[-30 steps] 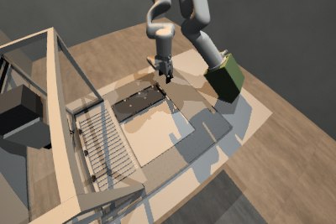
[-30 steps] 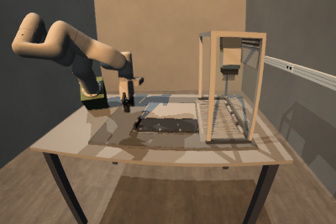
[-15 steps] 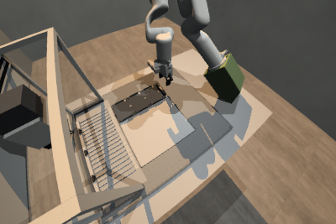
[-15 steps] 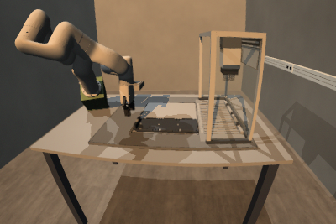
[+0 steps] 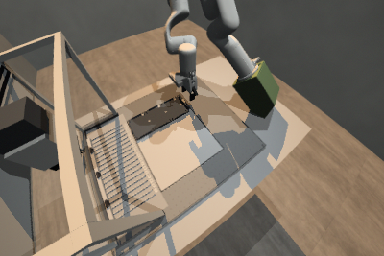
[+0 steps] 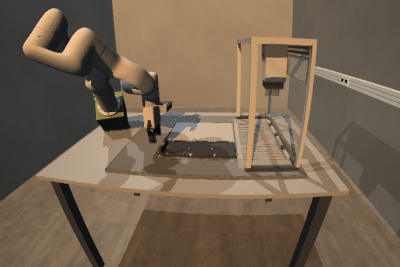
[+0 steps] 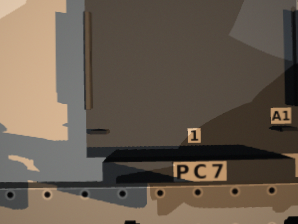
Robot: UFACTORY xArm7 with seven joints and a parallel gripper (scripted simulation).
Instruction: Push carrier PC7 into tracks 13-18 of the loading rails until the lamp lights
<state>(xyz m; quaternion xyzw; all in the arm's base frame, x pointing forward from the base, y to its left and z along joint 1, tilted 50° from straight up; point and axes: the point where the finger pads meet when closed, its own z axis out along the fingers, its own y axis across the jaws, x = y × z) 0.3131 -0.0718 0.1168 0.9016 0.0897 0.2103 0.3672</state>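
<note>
Carrier PC7 (image 5: 158, 118) (image 6: 200, 149) (image 7: 165, 75) is a long dark board lying flat in front of the rails, at their right-hand part seen from the arm's base. Its far end is close to the front edge of the loading rails (image 5: 117, 172) (image 6: 260, 142). Its handle (image 7: 140, 172), with the PC7 label, faces the arm's base. My gripper (image 5: 192, 96) (image 6: 152, 137) (image 7: 211, 221) is open and empty above the handle end; only its fingertips show at the bottom of the wrist view. The track tiles are too small to read, and I cannot tell whether a lamp is lit.
A tall frame (image 5: 65, 112) (image 6: 252, 102) stands around the rails, with a box (image 5: 21, 127) (image 6: 275, 67) hanging inside. A pale panel (image 5: 165, 160) (image 6: 205, 130) lies beside the carrier. A perforated strip (image 7: 102, 202) borders the handle end. A green block (image 5: 254, 93) is under the arm's base.
</note>
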